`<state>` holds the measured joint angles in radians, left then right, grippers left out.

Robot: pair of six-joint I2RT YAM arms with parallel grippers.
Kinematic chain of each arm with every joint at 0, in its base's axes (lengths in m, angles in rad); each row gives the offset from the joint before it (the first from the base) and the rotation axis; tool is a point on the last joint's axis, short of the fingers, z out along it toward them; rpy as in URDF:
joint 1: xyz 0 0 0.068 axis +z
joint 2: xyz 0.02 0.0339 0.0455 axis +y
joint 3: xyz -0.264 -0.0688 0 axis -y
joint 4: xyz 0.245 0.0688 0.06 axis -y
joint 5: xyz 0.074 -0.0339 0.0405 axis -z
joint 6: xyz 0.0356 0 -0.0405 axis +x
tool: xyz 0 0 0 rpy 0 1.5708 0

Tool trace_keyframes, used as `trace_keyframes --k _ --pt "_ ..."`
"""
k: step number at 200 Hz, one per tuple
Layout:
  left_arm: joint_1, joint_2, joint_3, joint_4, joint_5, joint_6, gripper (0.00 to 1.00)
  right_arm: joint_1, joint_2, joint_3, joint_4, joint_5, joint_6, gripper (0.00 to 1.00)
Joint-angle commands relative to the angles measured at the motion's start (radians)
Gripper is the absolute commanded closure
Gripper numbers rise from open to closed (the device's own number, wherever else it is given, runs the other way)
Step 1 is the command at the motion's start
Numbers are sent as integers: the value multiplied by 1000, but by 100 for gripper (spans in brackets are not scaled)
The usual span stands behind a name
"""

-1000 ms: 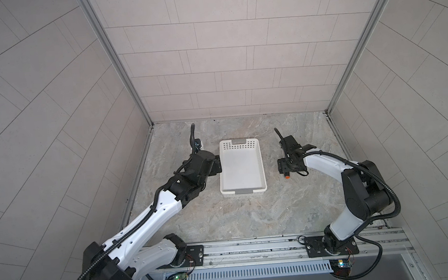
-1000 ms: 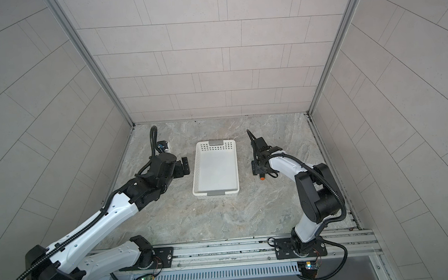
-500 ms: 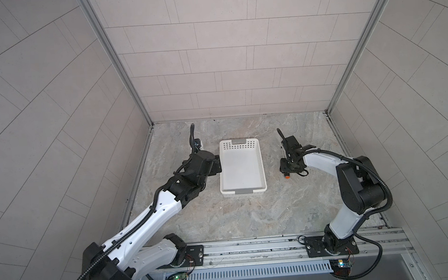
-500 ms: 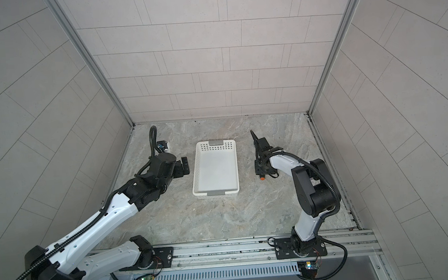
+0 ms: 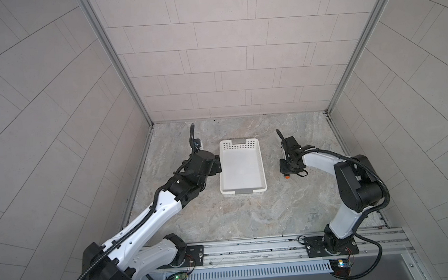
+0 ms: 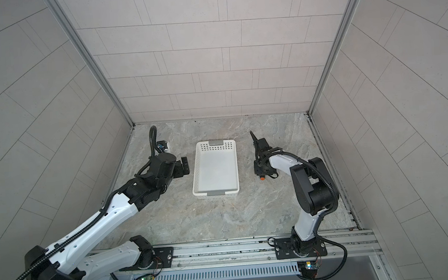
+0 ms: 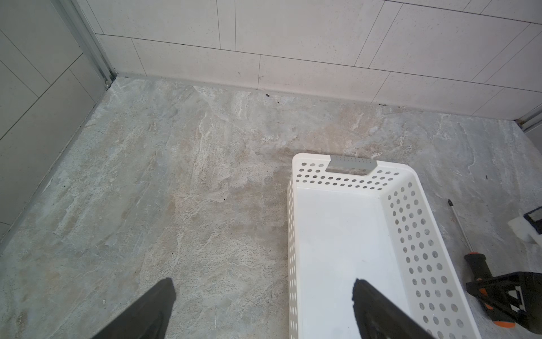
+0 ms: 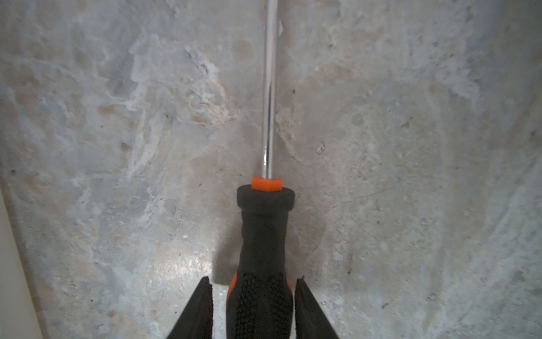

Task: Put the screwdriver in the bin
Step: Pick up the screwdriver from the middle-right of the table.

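At the lower centre of the right wrist view lies the screwdriver (image 8: 261, 249), flat on the surface (image 5: 249, 219), and my right tool (image 8: 252, 280) straddles its black handle. The jaws stand narrow. One finger looks to be against the grip, and a sliver of light shows between the handle and the other. I cannot tell whether I am pinching it yet or only closing in.

As I judge it, the task is at the pick-up. The reach is done and the tool is lined up on the handle. The lift, the carry across and the release are all left.

Its long axis runs straight up that frame, shaft away from my tool. In a top view it lies right of the bin (image 5: 243, 196), near it but apart, and roughly parallel to the bin's long side. The orange end cap (image 5: 287, 177) points toward the lower edge of the frame. The left wrist view shows the tip (image 7: 449, 201) pointing toward the tiled back wall.

The bin holds nothing.

My left tool (image 7: 264, 281) hangs wide open and holds nothing, one finger over the bin's floor and the other over the bare surface.
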<state>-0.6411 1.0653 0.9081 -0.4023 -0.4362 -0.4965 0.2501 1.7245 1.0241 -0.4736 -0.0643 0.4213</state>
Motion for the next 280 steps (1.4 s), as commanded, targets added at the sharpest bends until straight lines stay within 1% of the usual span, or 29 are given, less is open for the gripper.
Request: trace_keyframes --k 1,23,84,128,220,280 --pt "0 -15 -14 -7 -30 -5 0 -3 22 4 -1 1 5 68" --pt "0 -17 -14 -7 -30 -5 0 -5 23 4 -3 -10 2 74" --pt "0 -18 -14 -7 -32 -4 0 -6 25 8 -4 -14 -1 84" --pt "0 -18 -15 -9 -35 -4 0 -6 -3 2 -7 -7 -3 89" --pt "1 -15 -12 -12 -47 -7 0 -3 -138 -33 -15 31 5 92" --pt "0 -13 -16 -13 -63 -6 0 54 -264 -24 -65 99 2 92"
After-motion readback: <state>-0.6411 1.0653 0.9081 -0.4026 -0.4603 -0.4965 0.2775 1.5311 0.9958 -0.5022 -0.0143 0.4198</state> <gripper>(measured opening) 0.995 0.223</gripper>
